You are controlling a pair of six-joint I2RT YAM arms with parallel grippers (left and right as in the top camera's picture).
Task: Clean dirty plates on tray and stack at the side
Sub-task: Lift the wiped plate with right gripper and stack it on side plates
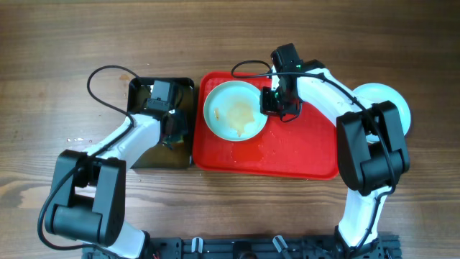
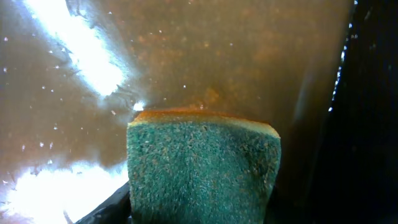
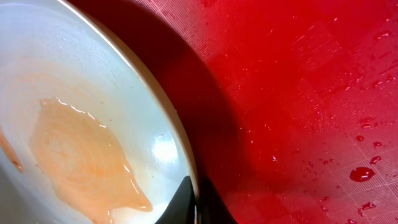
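1. Gripping the plate (image 1: 233, 109) by its rim, the right hand (image 1: 273, 102) is clamped on it; the plate lies just left of the hand, on the tray (image 1: 302, 151).
2. Left hand (image 1: 171, 128) clamps the sponge (image 2: 202, 168) inside the basin (image 1: 140, 155).

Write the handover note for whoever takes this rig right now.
Left gripper: shut on the green sponge, dipped in the black basin.
Right gripper: fingers pinch the rim of the dirty plate on the red tray.
Done: one side plate sits on the table right of the tray.
Left: scrub the dirty plate's orange smear, then stack it there.
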